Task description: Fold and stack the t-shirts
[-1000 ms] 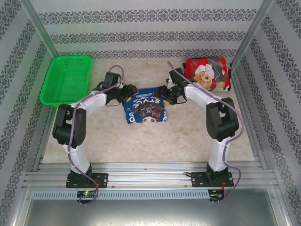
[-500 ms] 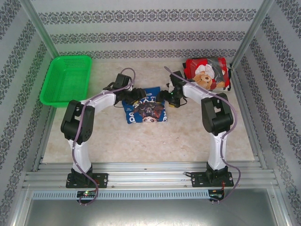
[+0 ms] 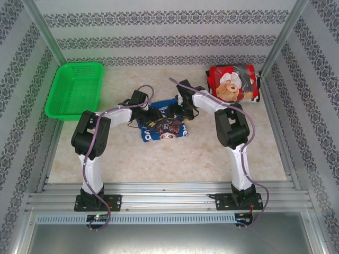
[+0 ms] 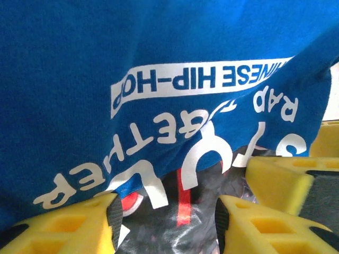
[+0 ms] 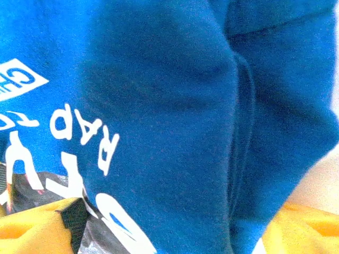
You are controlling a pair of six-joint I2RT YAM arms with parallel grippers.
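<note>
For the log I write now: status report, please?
Left gripper, right gripper over middle of blue t-shirt, grip unclear. Red t-shirt far right, apart. Green basket far left, untouched.

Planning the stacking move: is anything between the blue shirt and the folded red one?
No loose object lies between the blue shirt and the red shirt; the right arm alone reaches across that gap.

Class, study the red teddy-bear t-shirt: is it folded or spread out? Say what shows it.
Folded. The red t-shirt lies as a compact bundle, far right on the table, bear print up, no sleeves spread.
</note>
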